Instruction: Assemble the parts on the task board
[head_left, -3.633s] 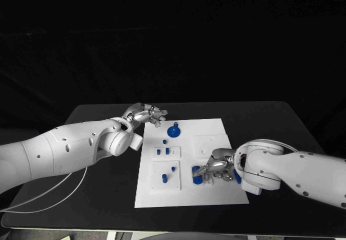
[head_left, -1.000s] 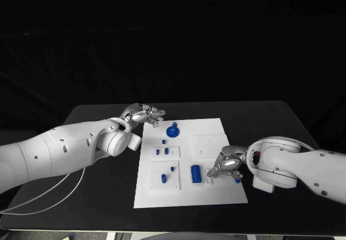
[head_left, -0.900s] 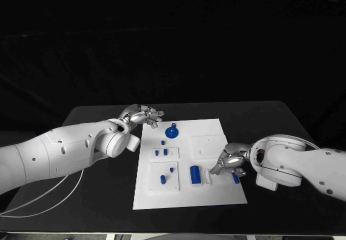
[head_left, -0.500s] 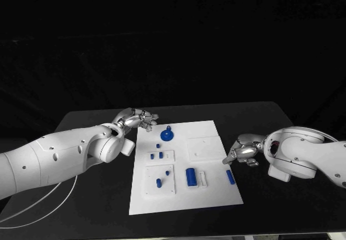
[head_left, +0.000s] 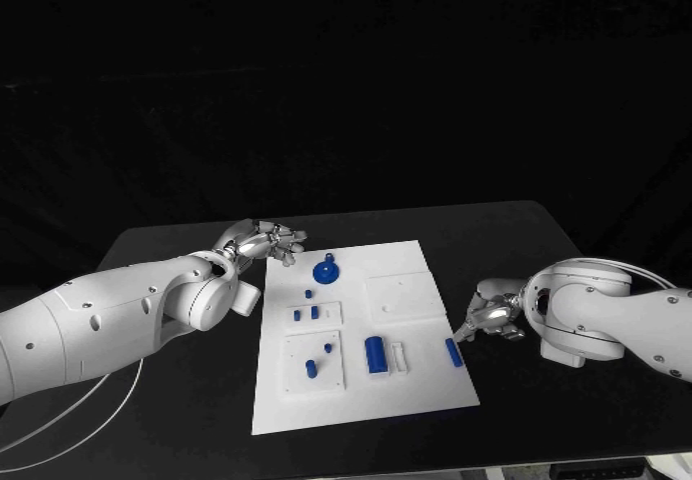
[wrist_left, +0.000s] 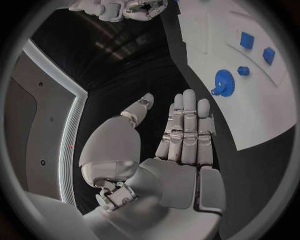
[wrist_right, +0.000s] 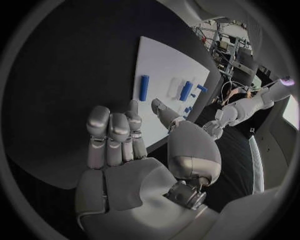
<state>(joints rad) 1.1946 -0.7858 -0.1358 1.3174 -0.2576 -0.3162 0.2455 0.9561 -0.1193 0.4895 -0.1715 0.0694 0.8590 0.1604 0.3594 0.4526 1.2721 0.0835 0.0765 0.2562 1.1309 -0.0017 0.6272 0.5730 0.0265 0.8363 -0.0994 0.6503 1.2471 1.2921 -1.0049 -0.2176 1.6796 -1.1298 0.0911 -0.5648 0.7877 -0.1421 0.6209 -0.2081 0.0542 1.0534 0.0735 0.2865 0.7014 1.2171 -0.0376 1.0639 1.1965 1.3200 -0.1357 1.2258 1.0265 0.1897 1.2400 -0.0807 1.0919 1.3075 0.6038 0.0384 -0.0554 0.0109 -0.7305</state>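
The white task board lies mid-table. On it are a round blue part, small blue parts in a square inset, a blue cylinder beside a white bar, and a blue pin near the right edge. My left hand hovers off the board's far left corner, fingers straight, holding nothing. My right hand sits just off the right edge, open and empty. The left wrist view shows the left hand, the board and round part. The right wrist view shows the right hand, pin and cylinder.
The black table surrounds the board, with bare room on both sides. A white cable trails under my left arm. The lower left inset holds two more blue parts.
My right hand has drawn back to the right, off the board, leaving the blue pin lying near the edge. The camera has also shifted. My left hand stays by the far left corner.
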